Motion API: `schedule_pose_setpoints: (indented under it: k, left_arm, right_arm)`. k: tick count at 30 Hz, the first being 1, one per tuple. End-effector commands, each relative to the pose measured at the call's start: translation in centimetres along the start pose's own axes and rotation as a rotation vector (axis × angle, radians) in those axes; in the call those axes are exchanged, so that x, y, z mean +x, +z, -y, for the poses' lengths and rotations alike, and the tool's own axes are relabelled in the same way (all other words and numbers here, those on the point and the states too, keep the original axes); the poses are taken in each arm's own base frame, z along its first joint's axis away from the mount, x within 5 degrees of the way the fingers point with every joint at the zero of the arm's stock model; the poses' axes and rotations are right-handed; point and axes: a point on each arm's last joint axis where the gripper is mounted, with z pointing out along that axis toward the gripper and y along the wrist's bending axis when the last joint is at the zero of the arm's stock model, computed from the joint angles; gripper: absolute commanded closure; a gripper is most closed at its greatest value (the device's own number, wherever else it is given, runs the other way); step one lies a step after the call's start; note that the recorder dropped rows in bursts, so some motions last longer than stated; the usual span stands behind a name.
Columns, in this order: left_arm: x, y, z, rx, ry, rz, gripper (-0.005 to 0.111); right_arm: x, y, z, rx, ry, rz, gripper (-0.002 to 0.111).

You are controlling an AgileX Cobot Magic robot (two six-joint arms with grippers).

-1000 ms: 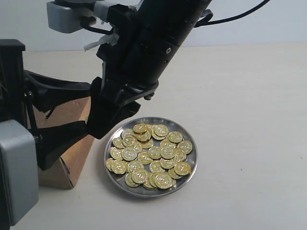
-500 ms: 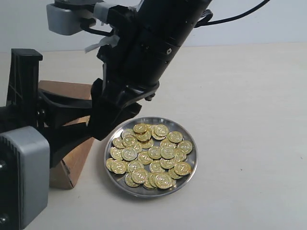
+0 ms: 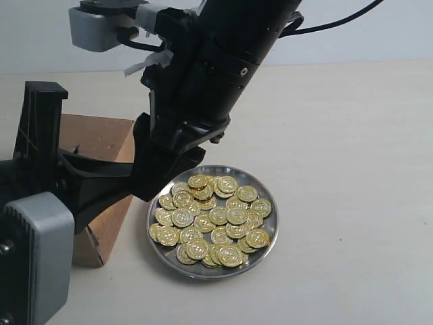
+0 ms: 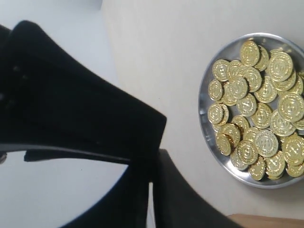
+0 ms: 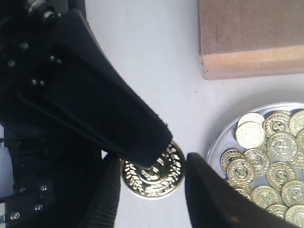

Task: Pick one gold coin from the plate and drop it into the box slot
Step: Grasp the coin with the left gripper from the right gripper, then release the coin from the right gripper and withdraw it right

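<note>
Two black fingers (image 5: 205,194) of the right end effector (image 5: 153,164) flank one round gold coin (image 5: 154,183) stamped with a wreath. Its rim meets each finger and its broad face is turned to the wrist camera. The coin reads much larger than those in the dish, so it is up off the table (image 3: 352,135), grasped by its rim.

Left end effector (image 4: 153,166): clenched, fingers pressed together. Its tip overlaps the coin's edge in the right wrist view. Cannot tell whether it also pinches the coin.

Key relation: the plain brown rectangular wood-look box (image 3: 95,139) lies just beside the right end effector and lower. It is on the side away from the round shallow silver-grey metal plate (image 3: 203,274) and its heap of gold coins (image 3: 213,217). The right end effector hangs over the gap between box and plate. The box's long axis appears to run alongside the end effector, not toward it.

The slot is not made out in any view, as the left arm covers part of the box face. Its axis is therefore unknown.

Judgement: a short sideways carry over the box. The coin must go in rim-first, so it probably needs turning.

Pose: the right arm slants steeply down and reaches across the middle, wrist high above the table. The left arm sits high too, fingers pointing at the right end effector and nearer the box face.
</note>
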Motion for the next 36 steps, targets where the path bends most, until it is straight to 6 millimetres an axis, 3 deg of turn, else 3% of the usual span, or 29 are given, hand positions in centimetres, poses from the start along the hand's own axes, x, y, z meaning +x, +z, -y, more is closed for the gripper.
schedule_pose_setpoints:
  k: [1,2,4,5,8,11,13,20,23,29,32,36]
  left_arm:
    - [0.0,-0.1,-0.6,-0.039,-0.026,-0.010,0.107]
    - [0.0,-0.1,-0.6,-0.038,-0.039,-0.010,0.107]
    - [0.0,-0.1,-0.6,-0.038,-0.049,-0.009,0.107]
    - [0.1,-0.1,-0.6,-0.039,-0.067,-0.012,0.107]
    - [0.1,0.0,-0.6,-0.036,-0.144,-0.012,0.107]
    - [1.2,0.0,-0.7,-0.061,-0.387,-0.070,0.107]
    - [2.1,-0.1,-0.8,-0.081,-0.496,-0.112,0.107]
    - [6.4,-1.1,-1.2,-0.245,-1.077,-0.320,0.107]
    - [7.6,-1.7,-1.7,-0.328,-1.192,-0.414,0.107]
    - [8.6,-1.5,-1.7,-0.370,-1.207,-0.528,0.107]
    - [8.3,-0.9,-1.5,-0.334,-1.229,-0.485,0.107]
    - [5.1,-0.4,-2.5,-0.194,-1.300,-0.112,0.107]
  right_arm:
    - [-0.2,0.1,0.1,0.009,-0.002,0.027,0.066]
    - [-0.2,0.0,0.0,0.010,-0.001,0.028,0.053]
    - [-0.1,-0.4,0.0,0.040,-0.014,0.019,0.043]
    - [0.0,-1.0,-0.1,0.077,-0.031,0.008,0.043]
    - [0.4,-4.2,-0.1,0.298,-0.003,-0.032,0.056]
    - [1.8,-8.9,-1.2,0.573,0.062,-0.014,0.095]
    - [2.4,-10.7,-1.9,0.649,0.076,0.016,0.108]
    - [5.7,-18.0,-7.6,0.821,0.130,0.249,0.108]
    - [7.0,-19.9,-9.0,0.884,0.162,0.313,0.108]
    - [9.9,-23.1,-12.6,0.927,0.194,0.459,0.108]
    - [11.4,-24.2,-14.2,0.936,0.198,0.528,0.108]
    - [13.1,-25.4,-16.1,0.934,0.193,0.609,0.108]
